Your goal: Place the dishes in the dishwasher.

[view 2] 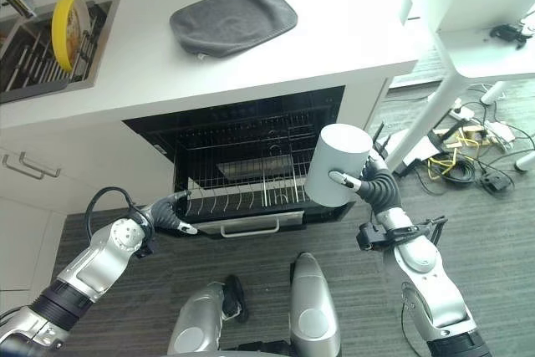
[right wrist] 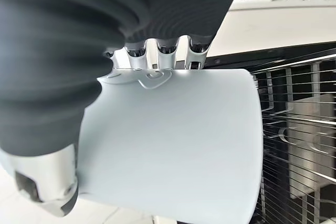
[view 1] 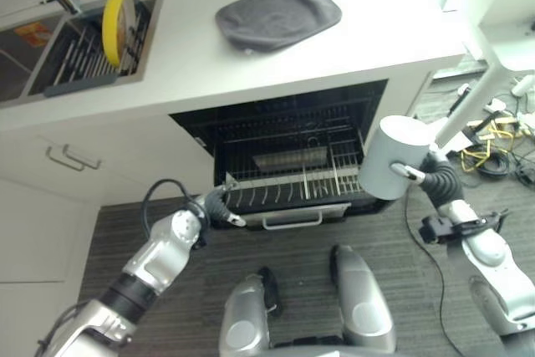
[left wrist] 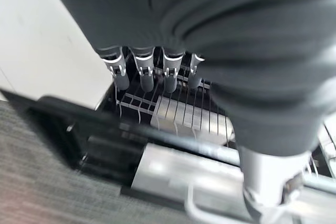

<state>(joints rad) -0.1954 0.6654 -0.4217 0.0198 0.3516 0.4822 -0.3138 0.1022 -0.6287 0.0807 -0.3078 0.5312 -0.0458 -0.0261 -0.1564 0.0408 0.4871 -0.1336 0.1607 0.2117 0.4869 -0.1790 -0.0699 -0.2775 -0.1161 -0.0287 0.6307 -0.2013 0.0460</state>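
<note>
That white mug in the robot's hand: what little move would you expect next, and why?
Probably lowering the white mug onto the pulled-out dishwasher rack. The right hand grips it in the air above the rack's right end, not yet in it, while the left hand moves at the rack's front left corner.

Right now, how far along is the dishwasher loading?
Done: the dishwasher's wire rack is pulled out, the left hand open at its front edge. In hand: the right hand grips a pale grey cylindrical cup above the rack's right side. Left: racking that cup and the yellow round plate standing in the sink.
</note>
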